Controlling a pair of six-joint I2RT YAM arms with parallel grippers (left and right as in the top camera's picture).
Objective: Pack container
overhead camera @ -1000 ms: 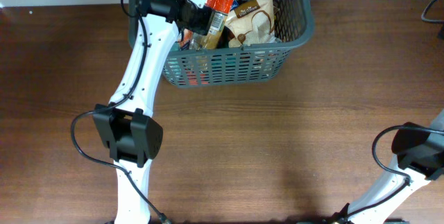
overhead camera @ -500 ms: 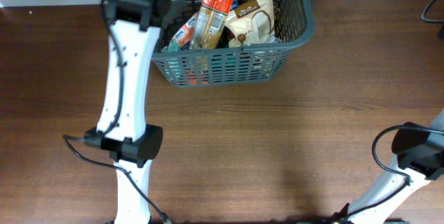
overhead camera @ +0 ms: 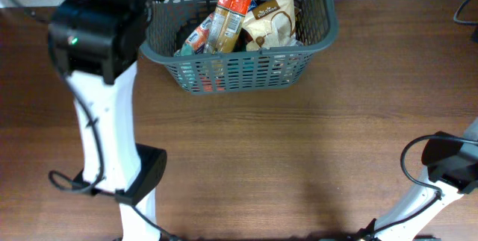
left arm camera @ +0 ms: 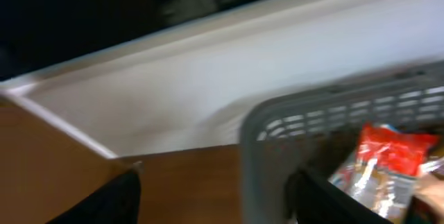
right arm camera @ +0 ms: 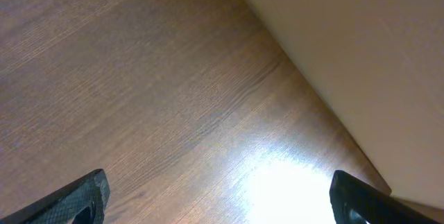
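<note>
The main hazard is the left arm, which stands high and close against the left side of the container (overhead camera: 239, 69). The left pincer (left arm camera: 215, 179) is half-spread with nothing between its fingers. A careless swing toward its right-finger side could catch the thick rim and shove the basket or tip it. The basket looks light, judging by its thin slotted plastic, and it sits close to the white wall (left arm camera: 208, 64), so a shove could also jam it there.

A second risk is the red-topped snack packet (overhead camera: 228, 17). It stands on end and pokes above the rim, leaning on the beige pouch (overhead camera: 272, 21). A bump would probably topple it, perhaps out over the side. A smaller packet (overhead camera: 196, 38) lies tucked beside it, on the side nearest the left pincer.

The container is a dark grey rectangular basket with rounded corners and lattice sides. It sits just ahead of the left pincer, toward its right finger, its rim corner filling the lower part of the left wrist view.

The right pincer (right arm camera: 218, 200) is spread wide and holds nothing. It hangs over bare wooden surface (overhead camera: 299, 159), well apart from the container. No loose packets show on the surface, so packing seems close to finished.
</note>
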